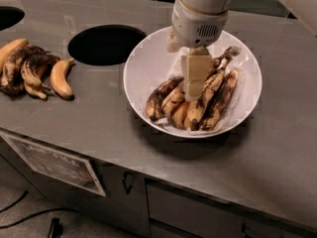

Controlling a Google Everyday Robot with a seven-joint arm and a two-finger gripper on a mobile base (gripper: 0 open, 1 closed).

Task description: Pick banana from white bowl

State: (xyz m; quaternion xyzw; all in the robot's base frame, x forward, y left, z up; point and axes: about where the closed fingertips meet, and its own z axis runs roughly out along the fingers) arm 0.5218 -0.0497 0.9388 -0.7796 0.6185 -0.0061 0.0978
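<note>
Gripper [194, 93] hangs over the centre of the white bowl [147, 66], tip down at the banana cluster. Cannot tell whether it is wide, narrow or holding anything. The banana [208, 92], long and blotched with its dark stem toward upper right, lies in the bowl just right of the gripper tip, packed against other bananas [171, 99].

Risks:
- Neighbours sit so tight that the grasp may catch two.
- Soft overripe skin may squash and slip.
- The crinkled liner [173, 66] could lift with it.
- The bowl could slide on the counter [99, 128].

Around: loose bananas [29, 68] far left and a round counter hole [105, 44] upper left, both well apart and not obstructing.
</note>
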